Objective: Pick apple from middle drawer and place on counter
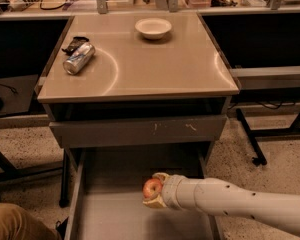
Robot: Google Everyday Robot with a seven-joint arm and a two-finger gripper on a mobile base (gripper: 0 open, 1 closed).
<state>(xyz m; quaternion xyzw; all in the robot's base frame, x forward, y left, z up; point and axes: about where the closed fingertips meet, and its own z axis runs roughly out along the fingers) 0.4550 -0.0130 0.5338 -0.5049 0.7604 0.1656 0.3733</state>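
Camera view: the pincer (155, 189) clasps the apple (151, 187), one finger over it and one under, inside the open middle drawer (76, 204); whether the fruit is clear of the drawer floor I cannot tell; above, the tabletop (155, 69) carries a white bowl (153, 28) by its far edge and a soda can (79, 58) lying near its left edge; the step in hand looks to be the lift-out; draw the apple toward the camera first, clear of the scratched drawer front (140, 131) and the tabletop's overhanging front edge, then raise it; grip firmly, since round fruit can slip; aim for the near-right corner, well apart from bowl and can.
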